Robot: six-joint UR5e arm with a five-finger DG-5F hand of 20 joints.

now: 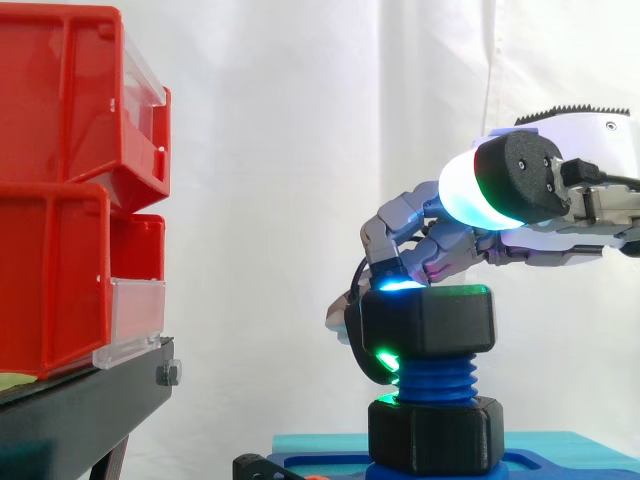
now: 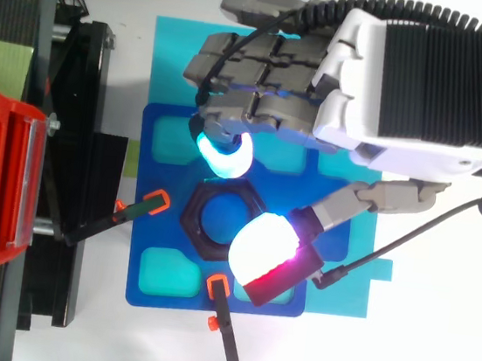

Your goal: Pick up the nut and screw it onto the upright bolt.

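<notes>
A black hex nut [image 1: 440,320] sits level on the top threads of the upright blue bolt [image 1: 435,382]. A second black nut [image 1: 435,435] rests at the bolt's foot. From above, the upper nut [image 2: 204,229] shows as a hexagonal ring over the dark blue fixture plate [image 2: 163,136]. My hand [image 1: 560,210] reaches in from the right. Its fingers [image 2: 222,156] curl over the nut's far side with cyan pads glowing, and the thumb pad [image 2: 260,252] hangs above the opposite edge. The hand is not shut on the nut.
Red bins [image 1: 60,200] stand stacked on a black stand [image 1: 80,410] to the left. The fixture plate lies on a cyan mat [image 2: 178,49]. Two black clamps with orange tips [image 2: 145,207] [image 2: 222,332] hold the plate at its left and front edges.
</notes>
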